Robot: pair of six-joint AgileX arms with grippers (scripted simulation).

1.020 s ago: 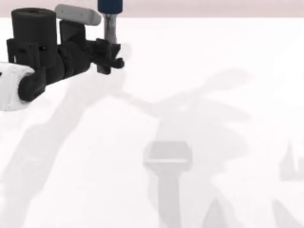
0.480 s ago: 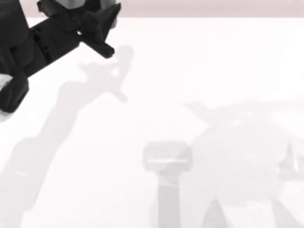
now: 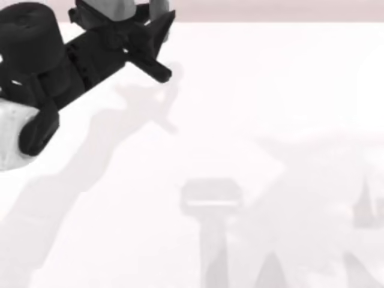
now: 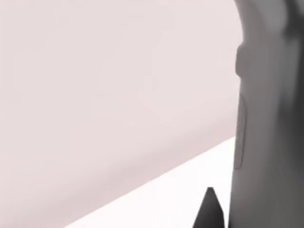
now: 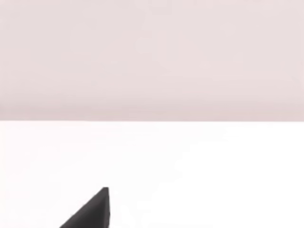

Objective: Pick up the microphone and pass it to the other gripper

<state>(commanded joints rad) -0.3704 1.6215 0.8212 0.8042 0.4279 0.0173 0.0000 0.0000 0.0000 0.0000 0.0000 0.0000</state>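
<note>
In the left wrist view the microphone's grey handle (image 4: 270,118) fills the side of the picture, very close to the camera. One black fingertip (image 4: 209,211) presses beside it, and the other finger is hidden behind the handle. My left gripper (image 3: 157,37) is raised high at the top view's upper left, shut on the microphone. The navy head lies beyond the picture's top edge. My right gripper (image 5: 135,216) is out of the top view. Its wrist view shows one pointed fingertip (image 5: 95,211) well off to one side, with nothing held.
The white table (image 3: 252,108) carries only faint shadows of both arms, across the middle and lower right. A pinkish backdrop (image 5: 152,57) runs behind the table's far edge.
My left arm has lifted the microphone upward and swung slightly right. The blue head has left the top of the picture. The right arm's shadow has shifted on the table.
</note>
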